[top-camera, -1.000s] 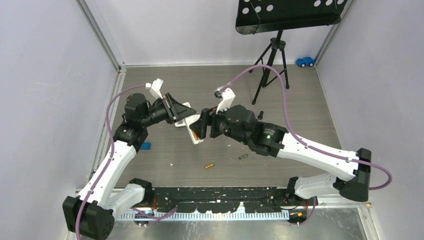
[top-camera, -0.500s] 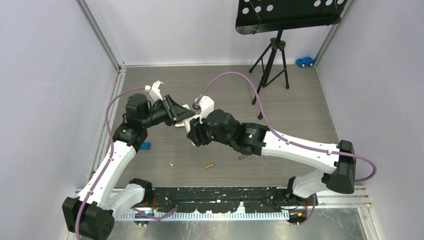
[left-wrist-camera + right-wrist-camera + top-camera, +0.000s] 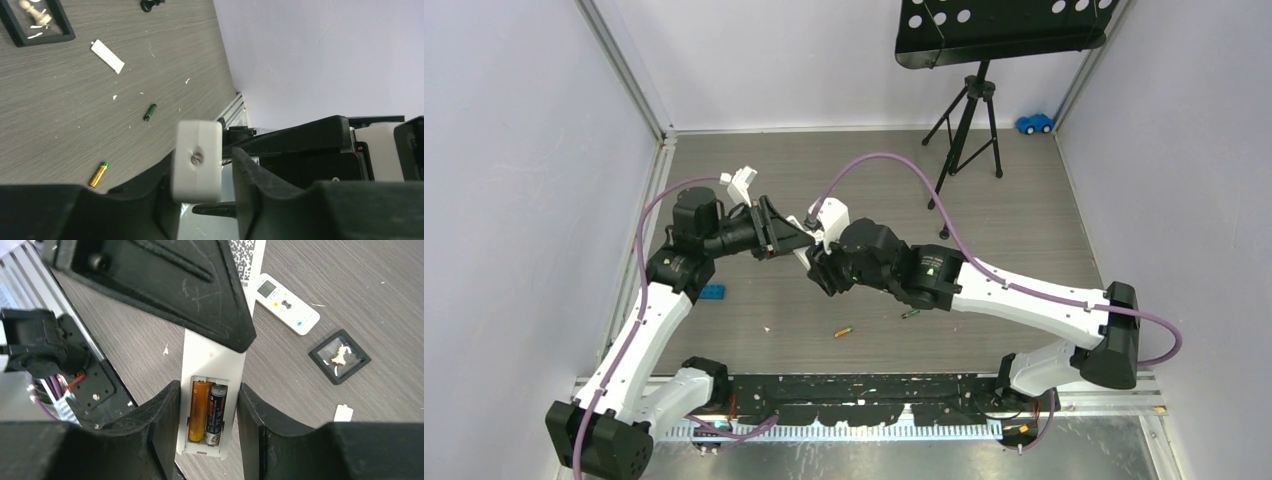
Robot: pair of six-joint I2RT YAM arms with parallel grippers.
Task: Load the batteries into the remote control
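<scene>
Over the middle of the tabletop (image 3: 1064,220), centre-left in the top view, the two hands meet on the remote (image 3: 212,357). The right hand (image 3: 209,389) is closed on it. In the right wrist view its black fingers (image 3: 162,425) press against both long edges at the end nearest the camera.

The remote lies back-up with its battery bay open. Two batteries sit side by side inside, an orange battery (image 3: 199,410) on the left and a dark battery (image 3: 216,412) on the right.

The left hand (image 3: 786,238) reaches in from the upper left of the right wrist frame. One of its fingers (image 3: 190,295) lies flat across the remote's back just above the bay. The other finger is hidden underneath, so I cannot tell whether this hand is clamped or slack. A QR label (image 3: 246,257) shows on the remote's back beyond that finger.

Down on the tabletop, at lower centre of the top view, a loose orange battery (image 3: 843,331) and a green-and-black battery (image 3: 909,313) lie apart from each other, the second just beside the right forearm.

The right wrist view also shows three other things on the tabletop:
- A short remote (image 3: 287,304) lies face-up at upper right.
- A black frame (image 3: 356,371) holding a pale chess piece (image 3: 341,354) sits at the right.
- A small white cover (image 3: 343,413) lies below the frame.
</scene>
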